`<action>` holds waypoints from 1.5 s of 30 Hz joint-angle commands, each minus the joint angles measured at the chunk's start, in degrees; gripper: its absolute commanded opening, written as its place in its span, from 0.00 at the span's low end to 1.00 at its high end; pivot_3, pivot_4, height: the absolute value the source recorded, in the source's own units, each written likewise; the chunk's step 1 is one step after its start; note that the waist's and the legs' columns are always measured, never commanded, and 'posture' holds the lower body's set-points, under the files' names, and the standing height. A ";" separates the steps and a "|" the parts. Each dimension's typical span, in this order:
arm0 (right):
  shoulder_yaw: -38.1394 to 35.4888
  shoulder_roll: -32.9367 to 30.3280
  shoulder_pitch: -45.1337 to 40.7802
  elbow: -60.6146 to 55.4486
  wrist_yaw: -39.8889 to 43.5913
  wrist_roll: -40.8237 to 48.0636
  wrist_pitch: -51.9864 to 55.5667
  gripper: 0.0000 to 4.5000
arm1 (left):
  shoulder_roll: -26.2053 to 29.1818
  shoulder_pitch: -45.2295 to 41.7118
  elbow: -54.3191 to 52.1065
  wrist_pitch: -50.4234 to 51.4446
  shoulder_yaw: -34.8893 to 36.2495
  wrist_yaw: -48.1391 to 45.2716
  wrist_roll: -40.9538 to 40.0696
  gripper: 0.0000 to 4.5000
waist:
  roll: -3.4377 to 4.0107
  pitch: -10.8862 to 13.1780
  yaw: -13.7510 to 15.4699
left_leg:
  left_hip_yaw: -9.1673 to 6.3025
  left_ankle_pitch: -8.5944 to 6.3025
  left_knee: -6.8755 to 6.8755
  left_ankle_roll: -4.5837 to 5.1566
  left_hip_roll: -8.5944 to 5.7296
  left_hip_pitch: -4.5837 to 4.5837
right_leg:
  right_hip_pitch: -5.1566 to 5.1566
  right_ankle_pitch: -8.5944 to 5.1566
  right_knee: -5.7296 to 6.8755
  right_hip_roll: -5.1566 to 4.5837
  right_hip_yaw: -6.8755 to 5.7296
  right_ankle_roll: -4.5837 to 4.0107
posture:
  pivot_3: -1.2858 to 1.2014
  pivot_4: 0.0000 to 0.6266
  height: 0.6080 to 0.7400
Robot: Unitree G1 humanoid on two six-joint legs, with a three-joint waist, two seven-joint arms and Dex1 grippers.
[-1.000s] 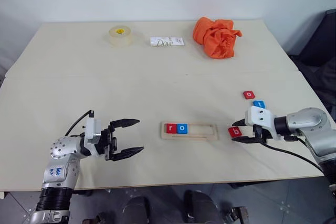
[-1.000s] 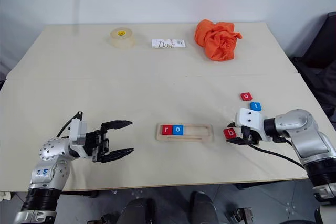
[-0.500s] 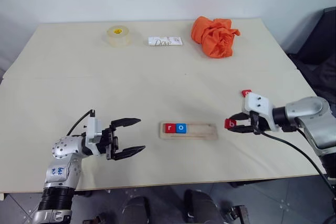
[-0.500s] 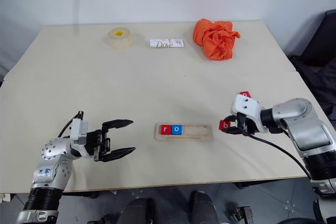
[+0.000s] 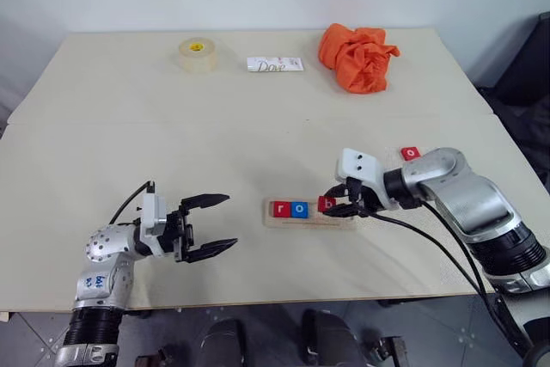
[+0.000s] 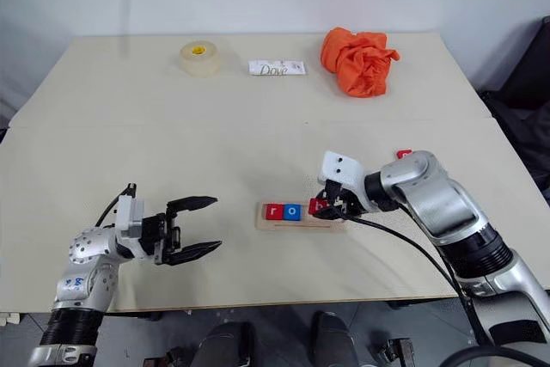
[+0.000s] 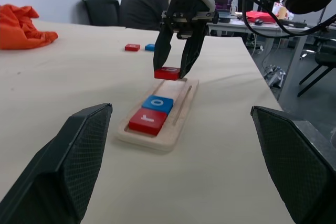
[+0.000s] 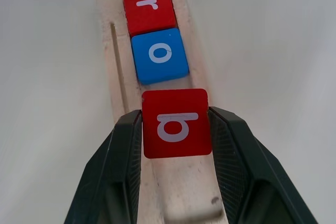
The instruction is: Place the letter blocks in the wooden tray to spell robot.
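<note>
Tray point(image 5: 309, 212) lies near the front middle of the table point(image 5: 258, 135), a pale wood strip with a lengthwise groove. Two letter blocks sit side by side at its left end: the red r point(image 5: 280, 209) and, touching it on the right, the blue o point(image 5: 298, 209). The rest of the groove to their right is bare wood.

The right gripper point(image 5: 337, 200) reaches in from the right, angled downward, and is clenched on the red b point(image 8: 176, 122), one black finger pressed against each side edge. In the right wrist view the b sits just past the blue o, lined up with the groove, with a thin gap between the two. The left wrist view shows the b held level and slightly above the tray floor, not resting in it.

A red block point(image 5: 411, 153) lies on the table well to the right of the tray, behind the right arm; the left wrist view shows a blue one point(image 7: 150, 47) just beside it. The red one reads o; I cannot read the blue one's letter.

The left gripper point(image 5: 215, 225) hovers over the table left of the tray, well apart from it, pointing toward it with its fingers spread wide and nothing between them.

Along the far edge sit a tape roll point(image 5: 197, 54), a white packet point(image 5: 274, 64) and a crumpled orange cloth point(image 5: 357, 58).
</note>
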 commanded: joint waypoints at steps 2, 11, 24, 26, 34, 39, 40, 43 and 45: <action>1.35 0.57 -1.56 0.47 0.21 -1.46 -1.72 0.33 | 0.41 1.12 -2.81 -0.95 0.89 0.68 -0.65 1.00 | 0.00 0.00 0.00 | -0.03 0.00 -0.01 0.01 0.00 0.01 | 0.00 0.00 0.02 0.01 -0.01 0.00 | 0.52 0.24 1.00; 3.82 2.89 -2.90 4.24 0.08 -3.97 -4.37 0.33 | 0.25 2.05 -3.50 -1.43 0.93 1.72 -0.70 1.00 | 0.00 0.00 -0.08 | -0.02 0.01 -0.01 0.00 0.01 0.02 | -0.01 0.00 0.07 0.02 0.00 0.00 | 0.52 0.24 1.00; 4.48 5.19 -3.47 5.15 0.50 -5.68 -5.40 0.33 | 0.23 2.34 -3.38 -1.97 0.78 2.43 -0.67 1.00 | 0.00 0.00 -0.07 | -0.02 0.01 0.00 0.00 0.01 0.03 | -0.01 0.00 0.10 0.02 0.00 0.00 | 0.52 0.24 1.00; 4.62 5.48 -3.42 5.18 0.44 -5.88 -5.45 0.33 | 0.22 2.34 -3.33 -2.04 0.75 2.45 -0.63 1.00 | 0.00 0.00 -0.07 | -0.02 0.01 0.00 0.00 0.01 0.03 | -0.01 0.00 0.10 0.02 0.00 0.00 | 0.52 0.24 1.00; 4.73 6.64 -3.22 4.81 0.49 -6.21 -5.10 0.33 | 0.13 2.15 -3.04 -2.14 0.68 2.54 -0.60 1.00 | 0.00 0.00 -0.08 | -0.02 0.02 0.00 0.00 0.01 0.03 | -0.01 0.00 0.12 0.02 0.00 0.00 | 0.52 0.24 1.00; 4.66 6.89 -3.37 4.96 0.39 -6.34 -5.10 0.49 | 0.00 1.89 -2.70 -2.28 0.53 2.50 -0.49 1.00 | 0.00 0.00 -0.10 | -0.02 0.02 0.00 0.00 0.02 0.03 | -0.01 0.00 0.12 0.03 0.00 0.00 | 0.52 0.24 1.00; 4.61 6.89 -3.46 4.78 0.50 -6.25 -5.08 0.53 | -0.02 1.81 -2.57 -2.34 0.50 2.47 -0.45 1.00 | 0.00 0.00 -0.10 | -0.02 0.02 0.00 0.00 0.02 0.04 | -0.01 0.00 0.13 0.03 0.00 0.00 | 0.52 0.24 1.00; 4.28 7.06 -3.69 4.04 0.24 -6.16 -4.69 0.76 | -0.13 1.62 -2.33 -2.46 0.38 2.38 -0.42 1.00 | 0.00 0.00 -0.08 | -0.02 0.02 0.01 0.00 0.01 0.04 | -0.01 0.00 0.14 0.02 0.00 0.00 | 0.52 0.24 1.00; 3.65 6.85 -3.82 2.70 0.45 -5.56 -4.10 0.92 | -0.21 1.51 -2.23 -2.53 0.33 2.31 -0.44 1.00 | 0.00 0.00 -0.08 | -0.02 0.02 0.01 0.00 0.01 0.04 | -0.01 0.00 0.14 0.02 0.00 0.00 | 0.52 0.24 1.00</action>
